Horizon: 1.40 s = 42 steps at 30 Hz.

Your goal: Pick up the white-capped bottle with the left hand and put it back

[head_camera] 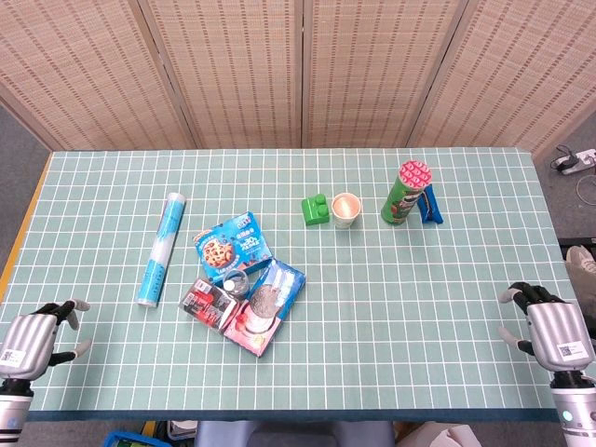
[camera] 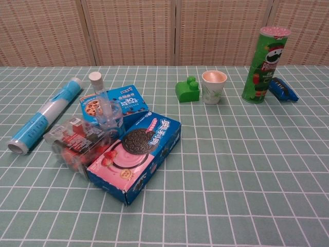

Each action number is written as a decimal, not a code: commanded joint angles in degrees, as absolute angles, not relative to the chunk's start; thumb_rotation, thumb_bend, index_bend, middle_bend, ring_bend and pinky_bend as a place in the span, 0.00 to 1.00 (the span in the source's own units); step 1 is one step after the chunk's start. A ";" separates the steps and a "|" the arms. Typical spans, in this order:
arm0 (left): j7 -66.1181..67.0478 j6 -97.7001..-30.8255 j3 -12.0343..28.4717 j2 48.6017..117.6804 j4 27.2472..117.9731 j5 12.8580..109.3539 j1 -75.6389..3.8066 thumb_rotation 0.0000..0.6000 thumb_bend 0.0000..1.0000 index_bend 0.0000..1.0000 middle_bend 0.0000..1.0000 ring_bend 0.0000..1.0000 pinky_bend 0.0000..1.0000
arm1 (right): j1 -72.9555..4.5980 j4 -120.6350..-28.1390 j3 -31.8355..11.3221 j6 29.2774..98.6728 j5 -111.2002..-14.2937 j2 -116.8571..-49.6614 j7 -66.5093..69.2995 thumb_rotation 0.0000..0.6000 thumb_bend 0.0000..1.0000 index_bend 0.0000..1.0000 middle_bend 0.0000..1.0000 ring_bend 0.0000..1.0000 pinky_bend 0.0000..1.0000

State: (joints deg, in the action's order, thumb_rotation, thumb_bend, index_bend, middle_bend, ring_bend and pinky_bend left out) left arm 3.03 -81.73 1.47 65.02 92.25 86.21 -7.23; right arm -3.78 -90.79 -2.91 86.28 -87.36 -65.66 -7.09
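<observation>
While the left hand rests empty, fingers loosely spread, at the table's near corner, the white-capped bottle stands upright among snack packs, its base hidden behind the pink cookie box; the right hand is likewise empty.

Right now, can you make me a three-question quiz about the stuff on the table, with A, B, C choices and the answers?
1. What is right beside the green block?
A. the paper cup
B. the blue and white tube
C. the cookie box

2. What colour is the tall chips can?
A. yellow
B. green
C. purple

3. What is the left hand doing?
A. holding the bottle
B. pressing on a box
C. holding nothing, at the table's near edge

Answers:
1. A, the cup stands just right of the block.
2. B, its body is green.
3. C, its fingers are apart and the white-capped bottle stands far off among the snack packs.
</observation>
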 commanded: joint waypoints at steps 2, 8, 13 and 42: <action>2.90 -81.51 1.28 65.30 91.93 86.60 -7.44 1.00 0.19 0.46 0.57 0.45 0.63 | -3.62 -90.75 -3.08 86.69 -87.38 -65.64 -6.66 1.00 0.10 0.44 0.37 0.35 0.58; 2.00 -82.22 1.17 66.09 91.20 88.06 -7.71 1.00 0.19 0.44 0.65 0.52 0.77 | -3.08 -91.05 -3.08 87.90 -87.96 -65.06 -5.83 1.00 0.10 0.44 0.37 0.34 0.58; 1.65 -81.82 1.12 66.49 91.73 89.49 -8.66 1.00 0.19 0.33 0.84 0.65 0.91 | -2.33 -91.79 -3.25 90.11 -89.11 -64.15 -4.84 1.00 0.10 0.44 0.37 0.34 0.58; 13.29 -66.42 4.31 71.12 97.52 88.57 -22.54 1.00 0.19 0.18 1.00 0.84 1.00 | -0.65 -91.26 -3.72 92.91 -90.06 -61.24 2.36 1.00 0.10 0.44 0.37 0.35 0.58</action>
State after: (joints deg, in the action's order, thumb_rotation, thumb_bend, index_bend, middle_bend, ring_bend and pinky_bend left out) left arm 12.34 -67.18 4.29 70.82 96.76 88.89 -21.90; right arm -0.69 -91.28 -3.74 92.86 -90.01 -61.29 2.31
